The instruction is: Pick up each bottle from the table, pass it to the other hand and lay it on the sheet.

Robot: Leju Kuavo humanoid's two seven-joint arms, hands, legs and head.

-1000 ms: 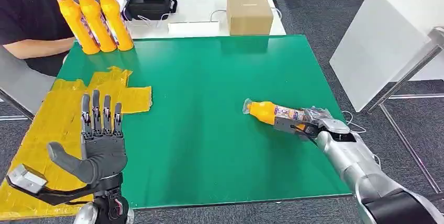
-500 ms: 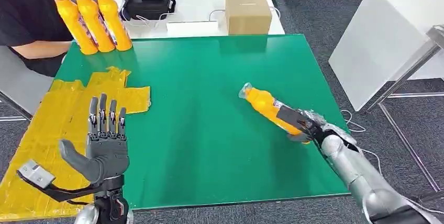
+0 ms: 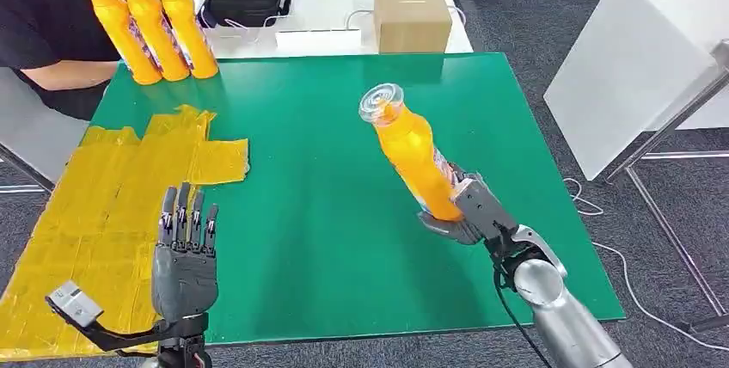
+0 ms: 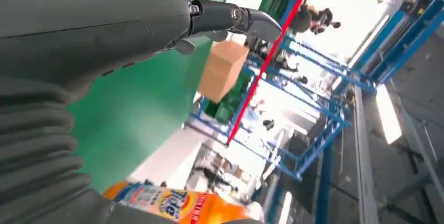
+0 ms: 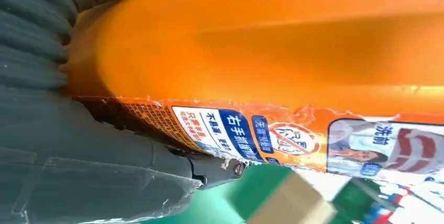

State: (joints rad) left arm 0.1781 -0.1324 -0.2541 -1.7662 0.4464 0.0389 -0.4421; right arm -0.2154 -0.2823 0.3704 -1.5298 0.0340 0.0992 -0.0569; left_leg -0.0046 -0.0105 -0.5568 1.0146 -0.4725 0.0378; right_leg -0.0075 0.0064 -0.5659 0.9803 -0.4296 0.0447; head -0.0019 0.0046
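Observation:
My right hand grips the base of an orange bottle and holds it raised above the green table, its clear cap tilted toward the upper left. The same bottle is seen close up in the right wrist view, label showing, and the bottle also appears in the left wrist view. My left hand hovers over the table's near left edge, fingers straight and apart, holding nothing. The yellow sheet lies on the table's left side. Three more orange bottles stand upright at the far left corner.
A person in a black top sits at the far left behind the standing bottles. A cardboard box and a black device rest on the white table behind. A white panel stands at the right.
My right hand has lifted the bottle off the table and swung it up and leftward, from lying flat to nearly upright. My left hand has tucked in its thumb and shifted slightly right.

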